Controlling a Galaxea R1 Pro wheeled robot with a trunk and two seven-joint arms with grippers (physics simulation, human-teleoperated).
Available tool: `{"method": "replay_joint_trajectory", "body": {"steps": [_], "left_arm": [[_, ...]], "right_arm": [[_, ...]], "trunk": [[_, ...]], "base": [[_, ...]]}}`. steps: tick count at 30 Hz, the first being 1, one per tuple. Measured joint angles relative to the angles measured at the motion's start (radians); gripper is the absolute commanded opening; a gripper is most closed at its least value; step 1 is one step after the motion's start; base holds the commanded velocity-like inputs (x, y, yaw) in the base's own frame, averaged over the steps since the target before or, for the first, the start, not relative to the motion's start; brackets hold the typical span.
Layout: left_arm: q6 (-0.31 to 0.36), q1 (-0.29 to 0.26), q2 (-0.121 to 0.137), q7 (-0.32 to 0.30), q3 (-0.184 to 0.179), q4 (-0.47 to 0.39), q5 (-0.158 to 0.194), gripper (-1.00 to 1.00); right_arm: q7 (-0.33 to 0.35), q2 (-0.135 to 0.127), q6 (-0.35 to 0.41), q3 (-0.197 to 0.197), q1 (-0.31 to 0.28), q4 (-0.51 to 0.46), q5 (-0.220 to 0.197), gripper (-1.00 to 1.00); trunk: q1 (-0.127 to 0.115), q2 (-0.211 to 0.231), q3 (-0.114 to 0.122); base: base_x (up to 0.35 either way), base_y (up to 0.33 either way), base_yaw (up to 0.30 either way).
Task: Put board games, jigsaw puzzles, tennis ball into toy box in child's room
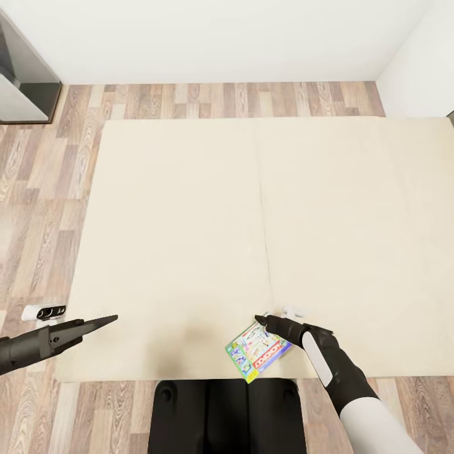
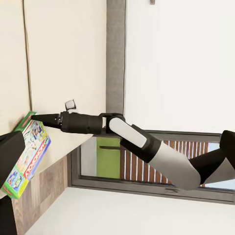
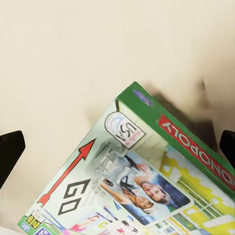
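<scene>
A green-edged Monopoly board game (image 1: pixel 257 351) lies flat at the near edge of the beige bed (image 1: pixel 189 221), one corner poking over the edge. My right gripper (image 1: pixel 260 320) hovers just above its far corner. In the right wrist view the box (image 3: pixel 142 181) lies below the two fingertips (image 3: pixel 10 156), which stand wide apart, so the gripper is open and holds nothing. The left wrist view shows the same box (image 2: pixel 27 156) beside the right gripper (image 2: pixel 41 118). My left gripper (image 1: pixel 108 321) hangs open over the bed's near left part, far from the box.
Wood plank floor surrounds the bed. A grey cabinet (image 1: pixel 25 75) stands at the far left by the white wall. The small white object with dark holes (image 1: pixel 43 311) left of the bed is the camera on my left wrist. My dark base (image 1: pixel 227 416) touches the bed's near edge.
</scene>
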Motion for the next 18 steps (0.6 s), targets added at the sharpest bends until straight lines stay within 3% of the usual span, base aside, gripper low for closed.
{"method": "replay_joint_trajectory", "body": {"steps": [18], "left_arm": [[0.000,0.000,0.000,0.000,0.000,0.000,0.000,1.00]], "right_arm": [[-0.001,0.000,0.002,0.000,0.000,0.000,0.000,1.00]], "trunk": [[0.000,0.000,0.000]], "base": [[0.000,0.003,0.000]]}}
